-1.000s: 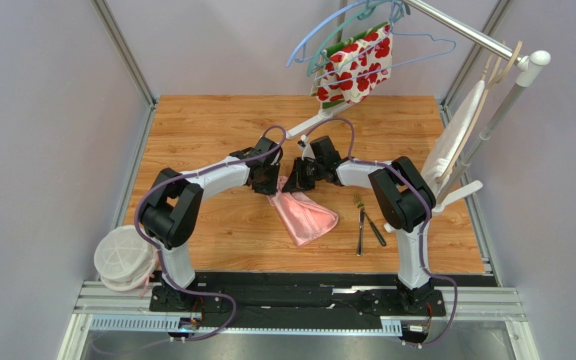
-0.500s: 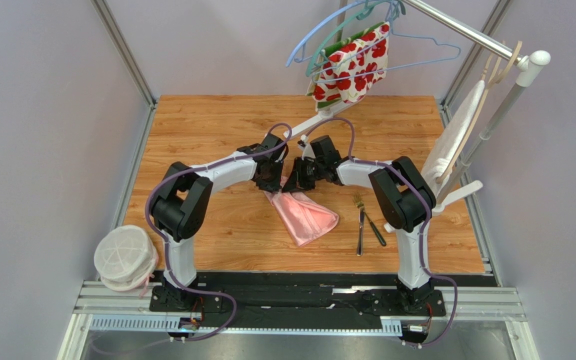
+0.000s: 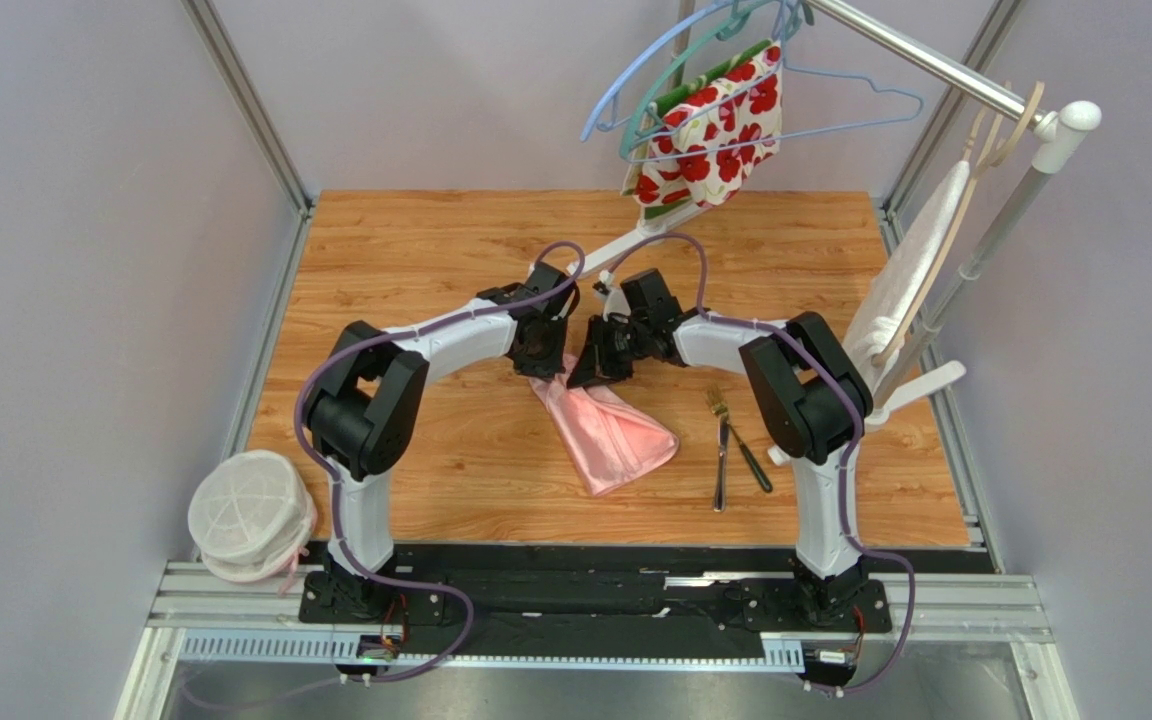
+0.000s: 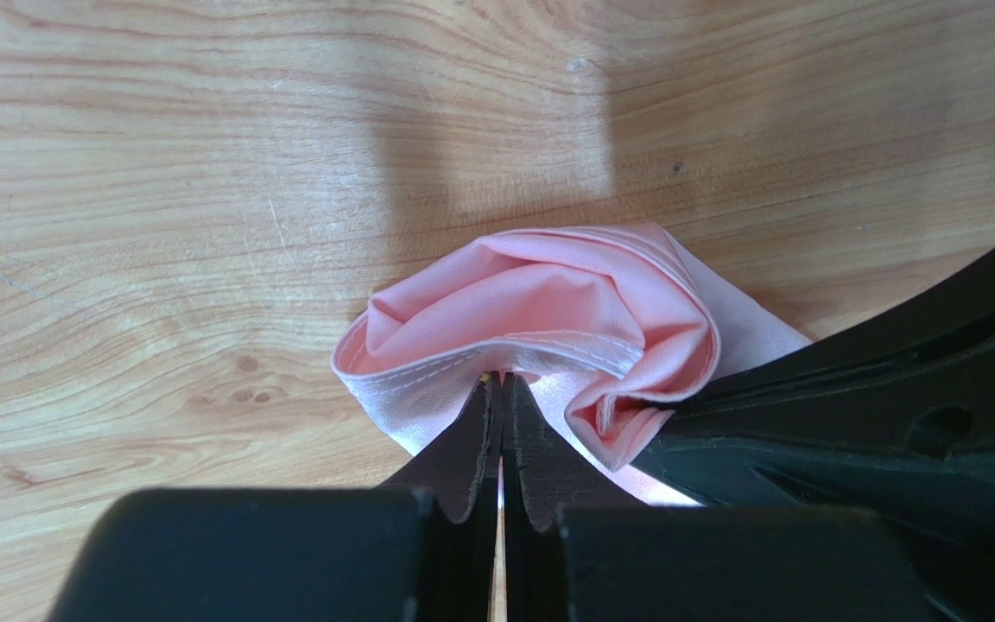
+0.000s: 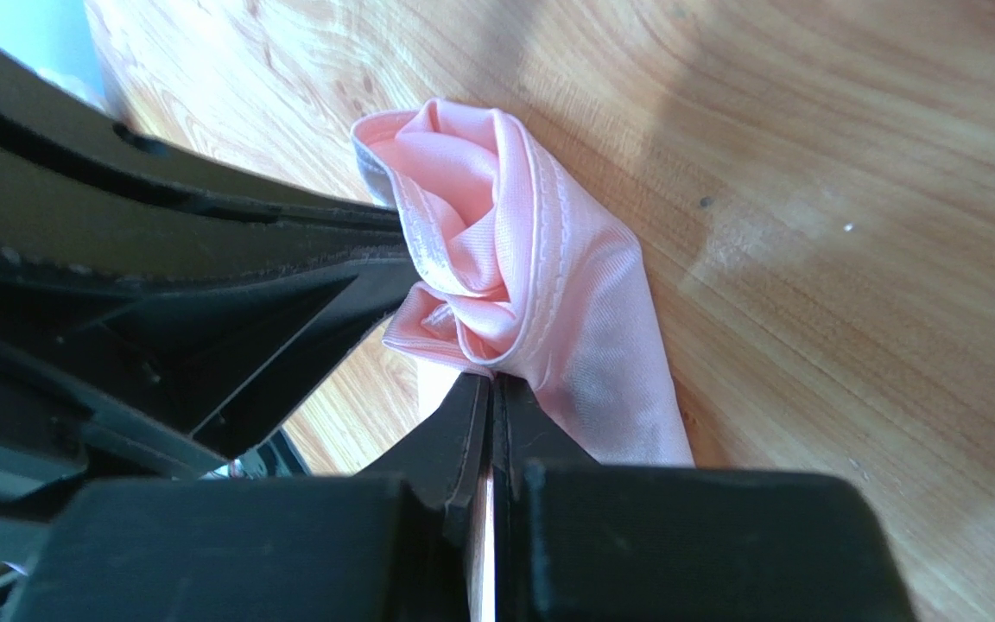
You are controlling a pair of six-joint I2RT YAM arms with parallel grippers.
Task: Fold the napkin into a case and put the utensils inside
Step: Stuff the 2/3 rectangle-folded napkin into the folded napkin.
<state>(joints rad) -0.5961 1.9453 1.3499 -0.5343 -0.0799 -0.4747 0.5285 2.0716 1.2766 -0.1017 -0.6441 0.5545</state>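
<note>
The left gripper point(image 4: 502, 389) is clamped on the stitched hem of the pink napkin point(image 4: 568, 305). Close beside it, the right gripper point(image 5: 490, 386) pinches the same bunched corner. The rest of the cloth lies mid-table point(image 3: 387, 255) with bare wood all round. Only the overhead view shows the fork point(image 3: 719, 446) and the darker utensil point(image 3: 752, 462), just to the napkin's right.

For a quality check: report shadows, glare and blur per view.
Top external: evenly lit, sharp, no glare. Left wrist: napkin crisp, a blocky shadow on the table beyond it, left gripper's body blurred. Right wrist: slight sheen on the napkin, a shadow on the wood, right gripper's body blurred.
</note>
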